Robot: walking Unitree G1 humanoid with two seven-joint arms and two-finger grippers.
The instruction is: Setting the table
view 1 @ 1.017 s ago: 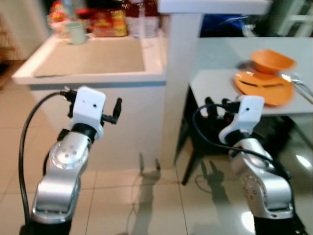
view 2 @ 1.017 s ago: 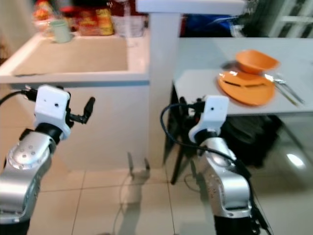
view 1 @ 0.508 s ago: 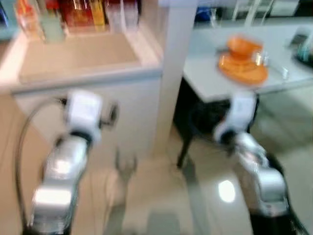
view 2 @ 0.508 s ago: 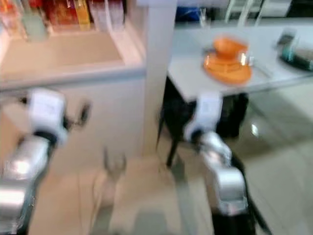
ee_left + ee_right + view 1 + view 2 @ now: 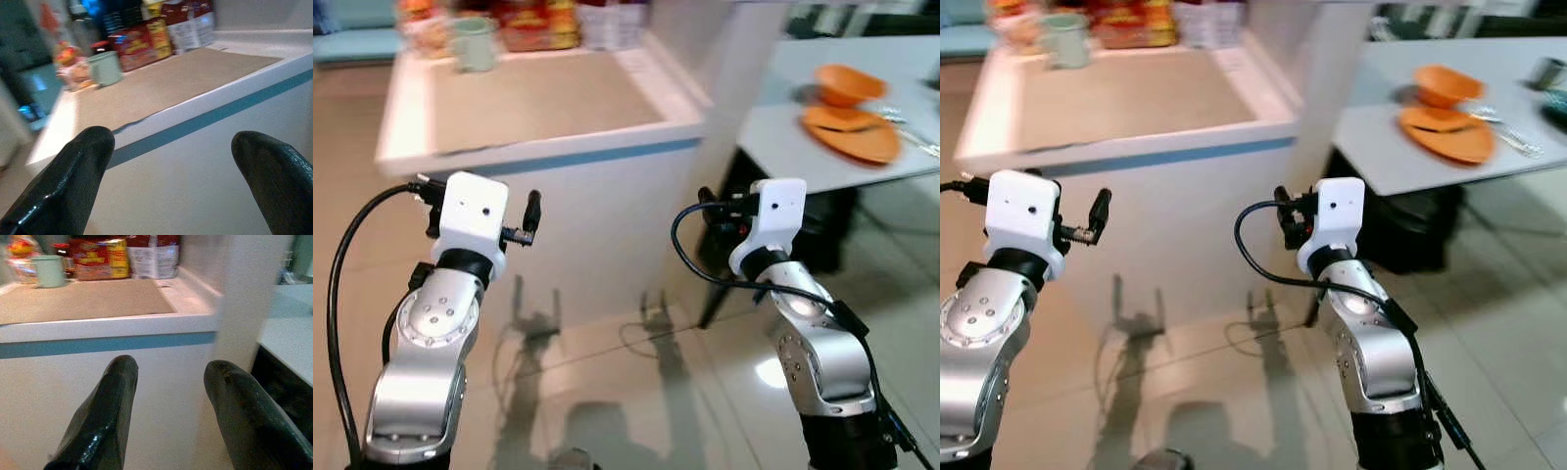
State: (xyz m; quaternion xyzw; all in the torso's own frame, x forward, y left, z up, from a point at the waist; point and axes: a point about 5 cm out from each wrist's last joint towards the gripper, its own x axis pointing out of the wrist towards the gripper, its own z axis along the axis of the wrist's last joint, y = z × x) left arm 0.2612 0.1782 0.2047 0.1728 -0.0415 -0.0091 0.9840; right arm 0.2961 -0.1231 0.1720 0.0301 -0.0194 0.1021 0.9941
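On the white table (image 5: 773, 137) at the right lie an orange plate (image 5: 854, 135), an orange bowl (image 5: 847, 83) at its far edge, and cutlery (image 5: 1513, 137) beside it. A pale green cup (image 5: 475, 44) stands at the back of the beige-topped counter (image 5: 538, 98). Both grippers are held up in front of the counter's white side, well short of the table. My left gripper (image 5: 171, 166) is open and holds nothing. My right gripper (image 5: 168, 382) is open too, facing the counter's blue stripe.
Red and yellow snack packets (image 5: 538, 24) line the counter's back edge. A white pillar (image 5: 744, 59) stands between counter and table. Dark bags (image 5: 822, 225) sit under the table. A metal cup (image 5: 1549, 70) stands at the table's far right. Glossy tile floor (image 5: 607, 392) lies below.
The whole picture has swung as the camera moved: the counter now sits more to the middle and the table further right. Both arms keep the same raised pose.
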